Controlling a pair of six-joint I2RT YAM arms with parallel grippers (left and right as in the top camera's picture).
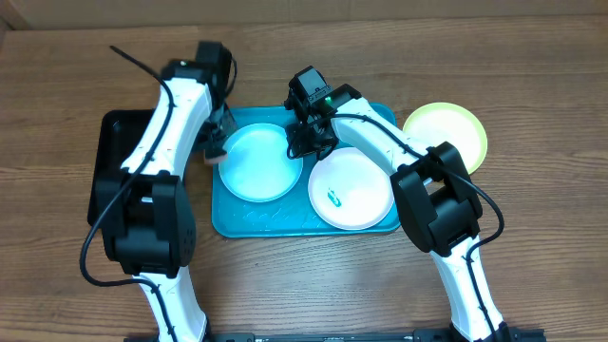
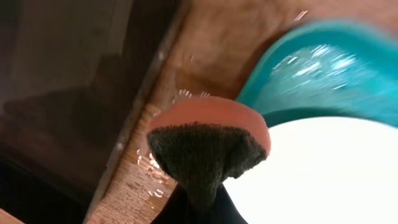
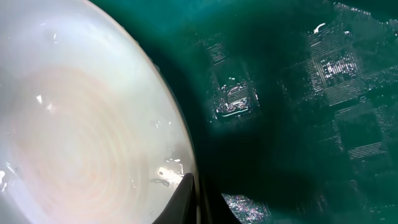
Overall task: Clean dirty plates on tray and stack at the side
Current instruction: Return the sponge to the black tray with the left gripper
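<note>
The turquoise tray holds the light blue plate on the left and the white plate, with a small teal smudge, on the right. The yellow-green rimmed plate lies on the table right of the tray. My left gripper is shut on a sponge with an orange top and a dark scouring pad, at the blue plate's left rim. My right gripper is shut on the blue plate's right rim, over the tray floor.
A black rectangular tray lies left of the turquoise tray, close to the left arm; it also shows in the left wrist view. The tray's corner curves behind the sponge. Wooden table surrounds both trays.
</note>
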